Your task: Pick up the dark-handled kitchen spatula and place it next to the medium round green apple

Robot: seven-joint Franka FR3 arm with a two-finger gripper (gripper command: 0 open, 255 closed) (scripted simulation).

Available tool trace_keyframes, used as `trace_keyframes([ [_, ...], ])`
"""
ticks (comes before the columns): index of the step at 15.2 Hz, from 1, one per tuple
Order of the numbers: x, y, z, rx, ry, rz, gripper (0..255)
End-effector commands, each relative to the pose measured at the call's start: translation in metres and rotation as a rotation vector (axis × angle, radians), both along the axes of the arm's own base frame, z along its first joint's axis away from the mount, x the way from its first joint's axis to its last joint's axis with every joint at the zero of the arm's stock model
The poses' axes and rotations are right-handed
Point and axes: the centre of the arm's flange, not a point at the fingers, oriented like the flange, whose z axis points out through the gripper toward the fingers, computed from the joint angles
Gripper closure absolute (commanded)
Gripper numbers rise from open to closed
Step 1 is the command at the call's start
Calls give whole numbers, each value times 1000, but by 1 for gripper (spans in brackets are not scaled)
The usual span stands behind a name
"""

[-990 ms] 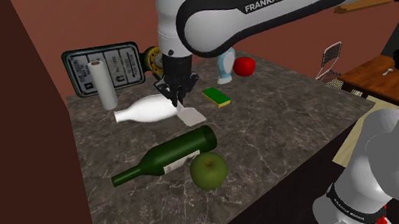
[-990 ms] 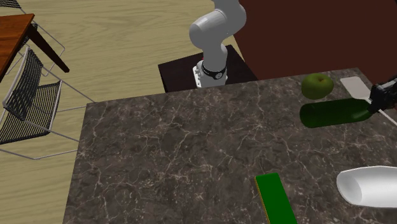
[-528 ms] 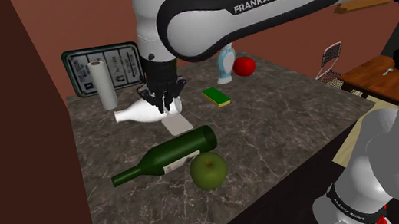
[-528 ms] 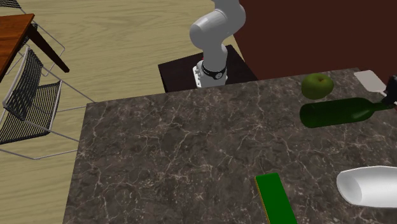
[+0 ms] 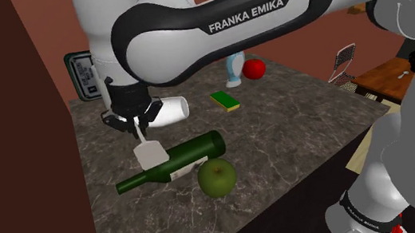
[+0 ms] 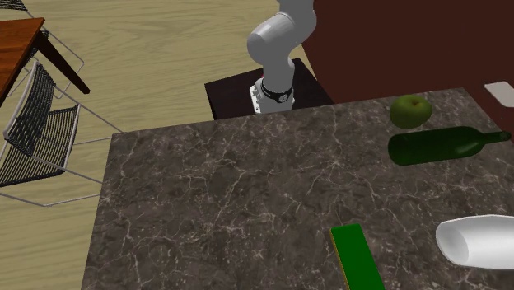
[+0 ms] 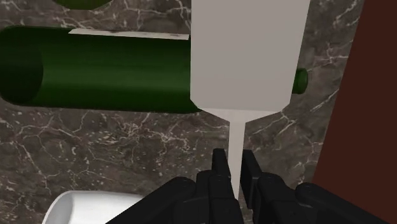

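Observation:
My gripper (image 5: 136, 124) is shut on the spatula, which is held roughly level well above the counter. Its pale grey blade (image 5: 150, 153) hovers over the neck end of the lying green bottle (image 5: 173, 164). In the wrist view the blade (image 7: 248, 54) and thin pale neck run out from between my fingers (image 7: 220, 170), over the bottle (image 7: 102, 76); the handle is hidden in the gripper (image 7: 235, 176). The green apple (image 5: 216, 177) rests beside the bottle near the counter's front edge. The second exterior view shows the apple (image 6: 410, 110) and the blade (image 6: 501, 92) at its right edge.
A white bottle (image 5: 168, 110) lies just behind the gripper. A green sponge (image 5: 226, 100) and a red apple (image 5: 253, 69) sit farther back on the marble counter (image 5: 294, 118). A dark wall (image 5: 8, 142) borders the shoulder view's left. Chairs (image 6: 37, 132) stand on the floor.
The arm swung toward the shoulder view's left with the spatula, from beside the white bottle to above the green bottle's neck. The blade stayed above the counter.

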Motion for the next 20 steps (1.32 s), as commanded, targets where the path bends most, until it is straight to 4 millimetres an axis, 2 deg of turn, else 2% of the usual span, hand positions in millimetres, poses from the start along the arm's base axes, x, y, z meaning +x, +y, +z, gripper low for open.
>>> trace_keyframes([
  [1,-4,29,-2,0,0,-2,255],
  [4,-5,66,-5,0,0,-2,255],
  [20,-5,66,-89,0,0,-2,255],
])
